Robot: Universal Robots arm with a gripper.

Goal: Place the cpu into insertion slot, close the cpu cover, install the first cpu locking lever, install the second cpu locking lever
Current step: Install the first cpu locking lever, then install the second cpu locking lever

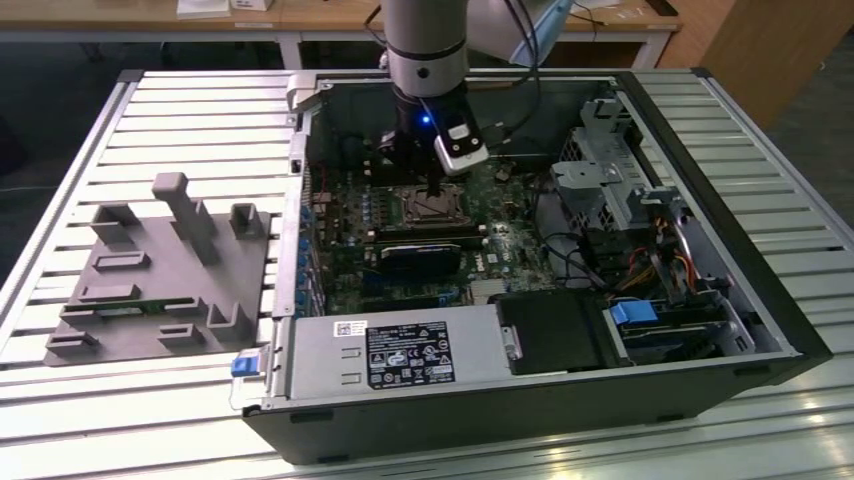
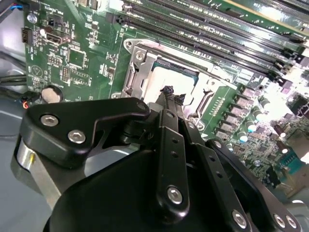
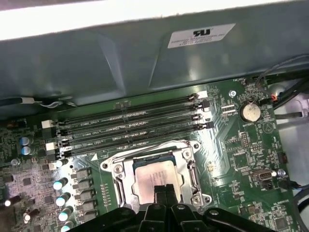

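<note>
A robotics lab or workshop: an opened computer case [image 1: 534, 250] lies on a slatted aluminium table [image 1: 200, 110], wooden desks [image 1: 334, 20] behind.

Hidden parts around the socket

In the first wrist view the gripper [image 3: 165, 189] covers the cpu's [image 3: 153, 173] 6 o'clock edge, and hides part of the cpu cover [image 3: 186, 166] there. In the second wrist view the black linkage hides part of the insertion slot [image 2: 166, 79]. Label print is too small to tell.

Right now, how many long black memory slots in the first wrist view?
4 memory slots, parallel: one, two, three, four, between case wall and insertion slot. Others may be hidden.
</note>
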